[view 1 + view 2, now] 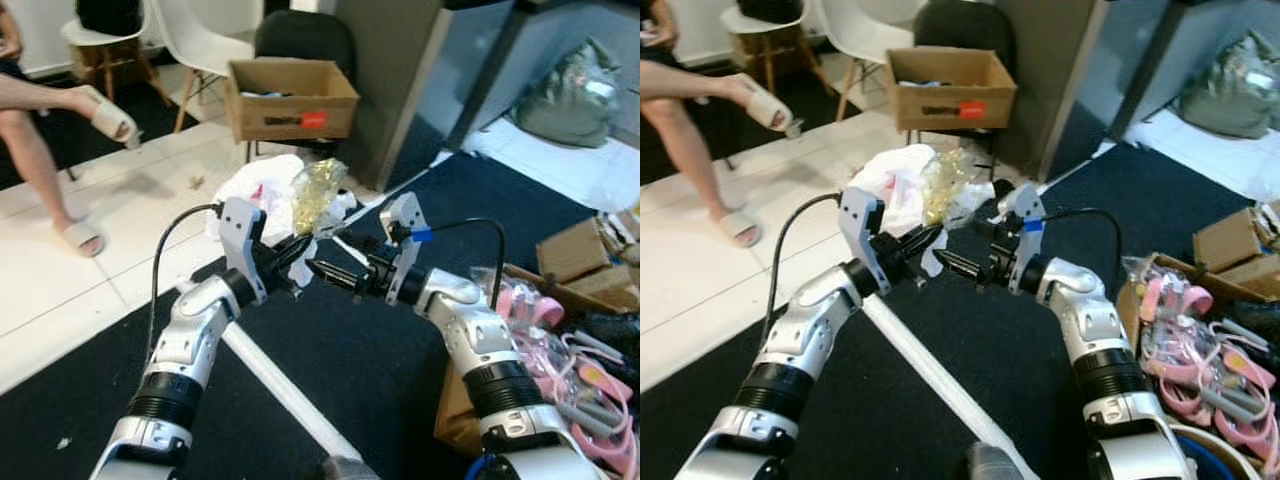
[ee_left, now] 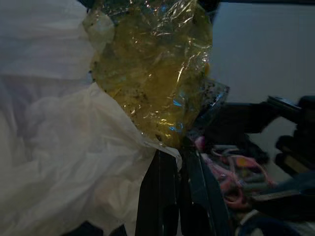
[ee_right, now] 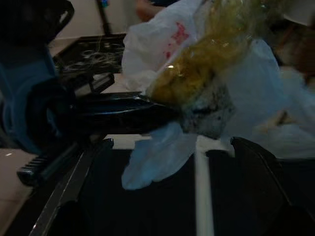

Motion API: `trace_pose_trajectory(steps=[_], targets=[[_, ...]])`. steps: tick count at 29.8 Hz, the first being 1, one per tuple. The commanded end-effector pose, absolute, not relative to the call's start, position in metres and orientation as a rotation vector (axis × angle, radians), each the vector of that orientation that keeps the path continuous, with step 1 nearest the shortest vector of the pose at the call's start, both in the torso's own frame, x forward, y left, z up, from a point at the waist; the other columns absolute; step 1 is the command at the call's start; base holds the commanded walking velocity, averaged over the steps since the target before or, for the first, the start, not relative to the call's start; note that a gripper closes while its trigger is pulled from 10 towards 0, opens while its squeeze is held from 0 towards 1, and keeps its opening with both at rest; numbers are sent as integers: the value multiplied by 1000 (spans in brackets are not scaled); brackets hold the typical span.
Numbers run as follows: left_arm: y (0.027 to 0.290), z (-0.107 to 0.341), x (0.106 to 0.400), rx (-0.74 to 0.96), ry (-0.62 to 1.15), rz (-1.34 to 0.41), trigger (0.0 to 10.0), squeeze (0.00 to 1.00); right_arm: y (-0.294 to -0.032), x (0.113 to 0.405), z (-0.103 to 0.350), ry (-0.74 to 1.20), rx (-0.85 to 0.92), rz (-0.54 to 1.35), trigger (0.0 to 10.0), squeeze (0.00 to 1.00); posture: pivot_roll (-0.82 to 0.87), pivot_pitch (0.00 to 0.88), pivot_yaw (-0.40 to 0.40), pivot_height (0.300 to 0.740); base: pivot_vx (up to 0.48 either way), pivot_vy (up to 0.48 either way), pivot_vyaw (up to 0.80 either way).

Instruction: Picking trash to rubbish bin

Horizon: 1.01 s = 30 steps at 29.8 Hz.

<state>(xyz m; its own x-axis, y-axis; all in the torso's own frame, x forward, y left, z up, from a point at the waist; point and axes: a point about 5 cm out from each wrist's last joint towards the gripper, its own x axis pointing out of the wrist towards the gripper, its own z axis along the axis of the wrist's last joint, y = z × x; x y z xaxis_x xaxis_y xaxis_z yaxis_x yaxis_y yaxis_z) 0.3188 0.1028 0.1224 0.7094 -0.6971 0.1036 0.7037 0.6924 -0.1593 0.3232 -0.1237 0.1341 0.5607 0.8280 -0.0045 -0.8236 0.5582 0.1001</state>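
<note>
We've got our left gripper [image 1: 300, 250] clamped on the yellow crinkled wrapper [image 1: 318, 192], which sticks up above the fingertips against the white plastic bag [image 1: 262, 190]. Our right gripper [image 1: 330, 272] hangs just beside it, fingers spread, holding nothing. The bag's far side is hidden. Beyond the bag, white tiled floor [image 1: 60, 290] lies open toward the cardboard box [image 1: 290, 97].

A crumpled yellowish clear plastic wrapper [image 1: 318, 192] stands upright, pinched at its lower end together with a scrap of white plastic, just in front of a white plastic bag held up in the air with it.
</note>
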Motion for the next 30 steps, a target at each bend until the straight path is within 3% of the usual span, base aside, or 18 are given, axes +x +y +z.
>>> trace_pose_trajectory(steps=[1,30], targets=[[101,124,319,-199,-40,-786,10000,0,-128,324,136,31,97,961,10000,0,-43,0,-64,740,0,0,0],[103,124,320,-196,-46,-785,10000,0,-130,325,134,32,104,951,10000,0,-45,0,-60,740,452,0,0]])
